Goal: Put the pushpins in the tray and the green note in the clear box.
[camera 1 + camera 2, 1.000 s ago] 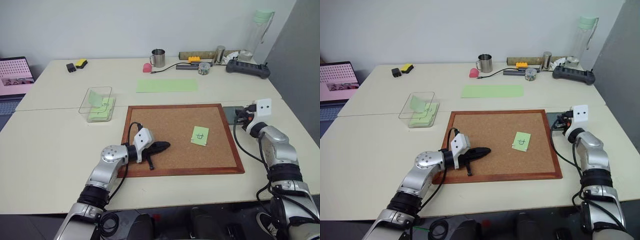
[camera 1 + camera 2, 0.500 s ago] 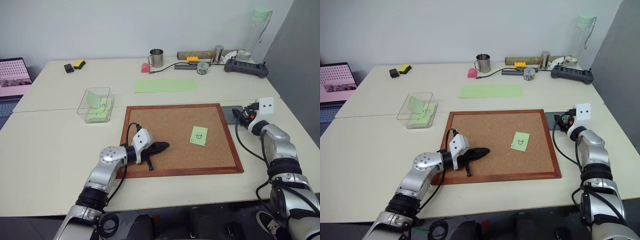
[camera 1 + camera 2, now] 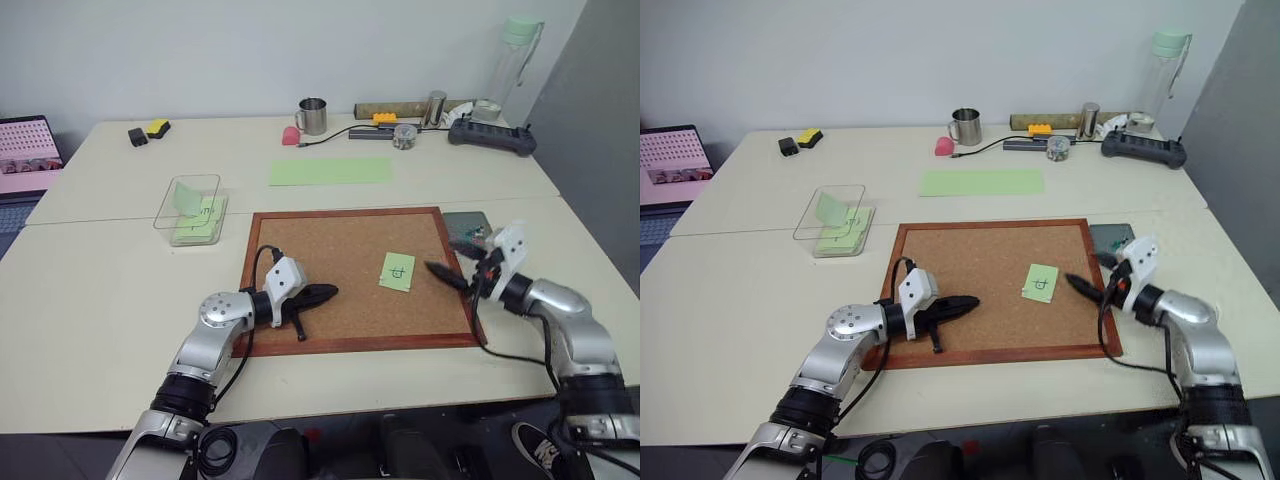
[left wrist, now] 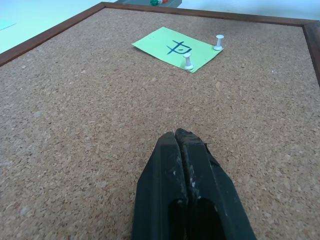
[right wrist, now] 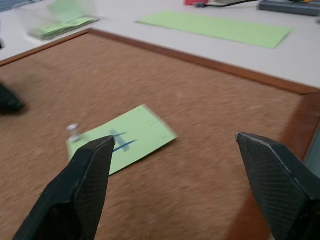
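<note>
On the right half of the corkboard (image 3: 355, 280) lies the green note (image 3: 398, 271), flat and slightly turned, with a dark handwritten mark on it and two white-headed pushpins (image 4: 188, 60) standing in it near two of its corners. Just past the board's far right corner, the small dark grey tray (image 3: 468, 229) rests on the surface (image 3: 110, 290), with red and green pin heads in it. The clear box (image 3: 190, 208) stands off the board's far left corner, well apart from the note, holding a few light green slips, one leaning against a wall. The right tool (image 3: 456, 270) hovers over the board's right edge, near the note and pointing toward it, its two black fingers (image 5: 82, 192) spread wide and grasping nothing. The left tool (image 3: 322, 293) rests low over the board near its near left corner, fingers pressed together and empty, pointing across the cork toward the note. A long pale green paper strip (image 3: 331, 171) lies on the surface beyond the board's far edge.
</note>
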You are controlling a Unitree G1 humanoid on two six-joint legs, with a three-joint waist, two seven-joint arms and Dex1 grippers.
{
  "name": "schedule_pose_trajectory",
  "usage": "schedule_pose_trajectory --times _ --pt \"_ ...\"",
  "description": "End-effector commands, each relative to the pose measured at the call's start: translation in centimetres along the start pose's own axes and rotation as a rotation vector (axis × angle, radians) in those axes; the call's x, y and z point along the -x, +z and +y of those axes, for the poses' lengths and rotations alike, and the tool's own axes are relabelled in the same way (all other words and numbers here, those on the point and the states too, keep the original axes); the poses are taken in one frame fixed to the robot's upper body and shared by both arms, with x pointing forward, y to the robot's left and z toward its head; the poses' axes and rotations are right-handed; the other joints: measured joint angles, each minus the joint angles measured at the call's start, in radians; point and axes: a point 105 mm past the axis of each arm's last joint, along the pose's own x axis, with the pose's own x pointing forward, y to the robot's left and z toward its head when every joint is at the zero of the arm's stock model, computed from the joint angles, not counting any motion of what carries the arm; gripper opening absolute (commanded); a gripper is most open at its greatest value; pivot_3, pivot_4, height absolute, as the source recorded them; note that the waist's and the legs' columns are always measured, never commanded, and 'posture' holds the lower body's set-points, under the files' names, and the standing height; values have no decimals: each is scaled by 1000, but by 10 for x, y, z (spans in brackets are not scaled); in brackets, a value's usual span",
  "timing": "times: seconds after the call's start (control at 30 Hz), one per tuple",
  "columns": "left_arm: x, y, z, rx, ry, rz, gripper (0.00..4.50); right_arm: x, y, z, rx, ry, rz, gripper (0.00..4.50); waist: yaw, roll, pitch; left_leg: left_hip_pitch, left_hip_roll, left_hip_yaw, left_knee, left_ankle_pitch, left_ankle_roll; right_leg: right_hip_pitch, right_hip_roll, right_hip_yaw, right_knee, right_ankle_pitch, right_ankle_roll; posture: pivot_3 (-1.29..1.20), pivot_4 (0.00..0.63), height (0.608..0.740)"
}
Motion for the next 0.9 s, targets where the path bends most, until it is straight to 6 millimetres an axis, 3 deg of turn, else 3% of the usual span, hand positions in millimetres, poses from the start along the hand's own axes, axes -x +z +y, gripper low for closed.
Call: schedule_pose_trajectory --times 0.03,0.37,0.4,0.9 --pt "0 -20 -10 42 -35 67 0 -8 4 27 55 79 -23 4059 -1 0 0 0 0 0 0 0 0 0 0 0 0 0 0 0 150 740" --pt "1 -18 -8 32 -43 69 0 -32 -6 38 47 98 -26 4059 -1 -1 0 0 0 0 0 0 0 0 0 0 0 1 1 0 150 740" --pt "1 -18 -8 31 -43 70 0 -32 -8 38 43 96 -26 3694 -1 -1 0 0 0 0 0 0 0 0 0 0 -1 1 1 0 150 740" --pt "3 -19 -10 36 -44 71 0 -25 -11 35 20 78 -28 740 -2 -1 0 0 0 0 0 0 0 0 0 0 -1 1 1 0 150 740"
